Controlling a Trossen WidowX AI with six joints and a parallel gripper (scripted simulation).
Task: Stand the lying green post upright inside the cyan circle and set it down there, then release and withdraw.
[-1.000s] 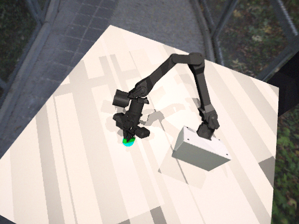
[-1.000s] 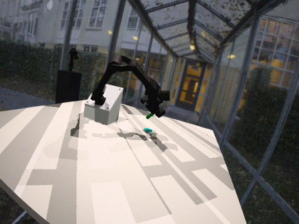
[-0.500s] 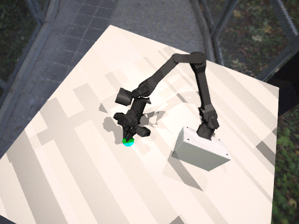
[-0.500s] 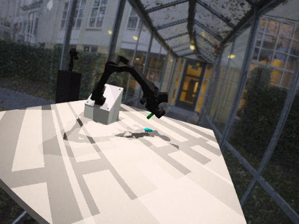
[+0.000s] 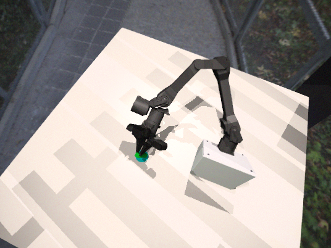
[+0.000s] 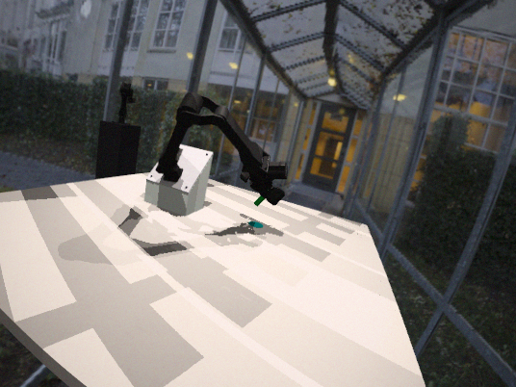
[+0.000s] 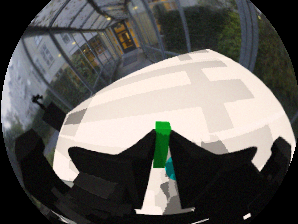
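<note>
The fingers (image 5: 141, 151) are closed in on the green post (image 5: 138, 153) (image 6: 259, 200) (image 7: 161, 145), grasping it between their tips with only a narrow gap left for it. In the wrist view the two dark fingers slant toward each other, one on either side of the post, and come nearest at its upper part in that view; below, the space between them widens and the pale surface (image 5: 102, 166) (image 6: 231, 294) (image 7: 135, 105) shows through.

The post is a slim, straight-sided block. In the exterior view it is held in the air, tilted rather than upright, its lower end sticking out from the fingers and well clear of the surface. It touches neither the surface nor the cyan circle (image 5: 142, 159) (image 6: 255, 224) (image 7: 170, 169).

The circle lies flat on the surface beneath the post. From the top view the post overlaps part of it, and the rest of the circle shows beside the fingertips. In the wrist view one finger hides much of the circle, leaving a piece visible just beside the post.

The black six-joint arm (image 5: 182, 80) (image 6: 236, 137) arches from a sloped, pale mounting block (image 5: 220, 173) (image 6: 175, 202) and reaches down over the circle. Shadows fall on the surface around the circle.
</note>
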